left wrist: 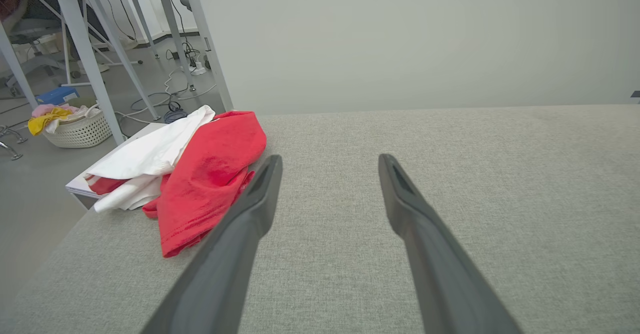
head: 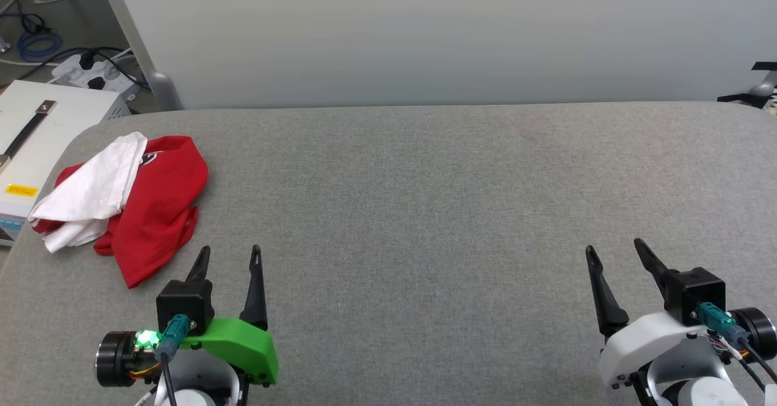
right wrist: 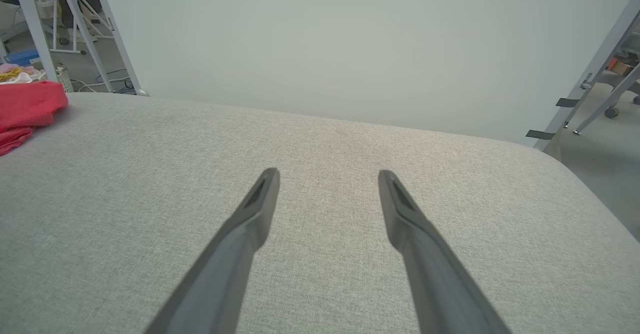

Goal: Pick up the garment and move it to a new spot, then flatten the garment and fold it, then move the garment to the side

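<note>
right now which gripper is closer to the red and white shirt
Left. The left gripper is open just to the right of the shirt, by its near edge and not touching it. The right gripper, also open, is far off over the table on the opposite side.

The light is bright, soft and even in all three views. Shadows are faint: just a thin dark edge under the garment (head: 152,206) on the grey table (head: 425,212). Nothing glares. A small green lamp (head: 145,337) glows in the sharp head view. In the wrist views the fingers (left wrist: 225,264) look blurry low down, and the metal poles (left wrist: 85,59) at the side lean.
</note>
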Tool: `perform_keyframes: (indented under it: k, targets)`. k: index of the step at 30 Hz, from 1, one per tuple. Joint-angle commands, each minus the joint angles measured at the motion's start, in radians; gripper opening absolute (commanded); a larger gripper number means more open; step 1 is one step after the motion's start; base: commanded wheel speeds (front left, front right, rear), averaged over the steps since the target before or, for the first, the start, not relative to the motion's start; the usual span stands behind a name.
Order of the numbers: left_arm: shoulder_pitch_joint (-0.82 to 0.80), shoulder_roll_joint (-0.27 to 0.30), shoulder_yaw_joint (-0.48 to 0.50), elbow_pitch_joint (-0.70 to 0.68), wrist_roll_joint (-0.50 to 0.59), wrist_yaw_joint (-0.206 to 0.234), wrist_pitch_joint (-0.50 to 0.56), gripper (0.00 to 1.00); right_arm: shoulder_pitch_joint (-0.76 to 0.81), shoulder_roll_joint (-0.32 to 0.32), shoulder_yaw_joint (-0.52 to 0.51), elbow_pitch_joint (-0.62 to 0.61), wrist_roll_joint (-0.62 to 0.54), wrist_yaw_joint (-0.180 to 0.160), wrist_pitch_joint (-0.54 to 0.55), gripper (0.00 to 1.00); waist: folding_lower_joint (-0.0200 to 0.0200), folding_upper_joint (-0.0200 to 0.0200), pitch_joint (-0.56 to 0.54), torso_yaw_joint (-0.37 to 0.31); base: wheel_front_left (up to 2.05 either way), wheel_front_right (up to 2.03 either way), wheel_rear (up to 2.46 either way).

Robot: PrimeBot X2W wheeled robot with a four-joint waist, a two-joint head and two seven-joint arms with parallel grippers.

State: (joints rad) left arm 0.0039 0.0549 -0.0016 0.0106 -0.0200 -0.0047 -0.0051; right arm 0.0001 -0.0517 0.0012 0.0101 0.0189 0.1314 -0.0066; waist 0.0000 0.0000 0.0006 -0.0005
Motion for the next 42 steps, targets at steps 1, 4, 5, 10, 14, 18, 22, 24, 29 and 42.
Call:
perform_keyframes:
  k: [1, 4, 5, 10, 14, 18, 22, 24, 29, 42]
  targets:
    - [0.000, 0.000, -0.001, 0.005, -0.009, -0.002, -0.011, 1.00, 0.000, 0.000, -0.004, 0.006, 0.008, 0.000, -0.013, 1.00, 0.0000, 0.0000, 0.000, 0.000, 0.00, 0.00, 0.00]
    - [0.001, 0.000, -0.002, 0.011, -0.015, -0.003, -0.017, 1.00, -0.001, 0.000, -0.005, 0.010, 0.015, 0.000, -0.019, 1.00, 0.0000, 0.0000, 0.000, 0.000, 0.00, 0.00, 0.00]
    - [0.001, 0.000, -0.002, 0.012, -0.017, -0.003, -0.019, 1.00, -0.001, 0.000, -0.005, 0.011, 0.017, 0.000, -0.021, 1.00, 0.0000, 0.0000, 0.000, 0.000, 0.00, 0.00, 0.00]
    - [0.001, -0.001, -0.004, 0.021, -0.029, -0.005, -0.030, 1.00, -0.001, 0.000, -0.004, 0.016, 0.032, 0.000, -0.032, 1.00, 0.0000, 0.0000, 0.001, 0.000, 0.00, 0.00, 0.00]
    - [0.001, -0.001, -0.004, 0.027, -0.039, -0.007, -0.038, 1.00, -0.001, 0.000, -0.004, 0.019, 0.045, 0.000, -0.040, 1.00, 0.0000, 0.0000, 0.001, 0.001, 0.00, 0.00, 0.00]
    - [0.001, -0.001, -0.005, 0.034, -0.048, -0.010, -0.046, 1.00, -0.001, 0.000, -0.003, 0.021, 0.055, 0.000, -0.048, 1.00, 0.0000, 0.0000, 0.001, 0.001, 0.00, 0.00, 0.00]
    - [0.002, -0.001, -0.006, 0.039, -0.057, -0.012, -0.055, 1.00, -0.001, 0.000, -0.001, 0.023, 0.064, 0.000, -0.056, 1.00, 0.0000, 0.0000, 0.001, 0.002, 0.00, 0.00, 0.00]
    - [0.002, -0.001, -0.007, 0.042, -0.062, -0.013, -0.059, 1.00, 0.000, 0.000, 0.000, 0.024, 0.069, 0.000, -0.060, 1.00, 0.0000, 0.0000, 0.001, 0.002, 0.00, 0.00, 0.00]
    - [0.003, -0.001, -0.008, 0.048, -0.074, -0.015, -0.069, 1.00, 0.000, 0.000, 0.001, 0.027, 0.083, 0.000, -0.070, 1.00, 0.0000, 0.0000, 0.000, 0.003, 0.00, 0.00, 0.00]
    - [0.006, -0.002, -0.011, 0.062, -0.102, -0.019, -0.096, 1.00, 0.002, 0.001, 0.005, 0.039, 0.109, 0.000, -0.097, 1.00, 0.0000, 0.0000, 0.001, 0.003, 0.00, 0.00, 0.00]
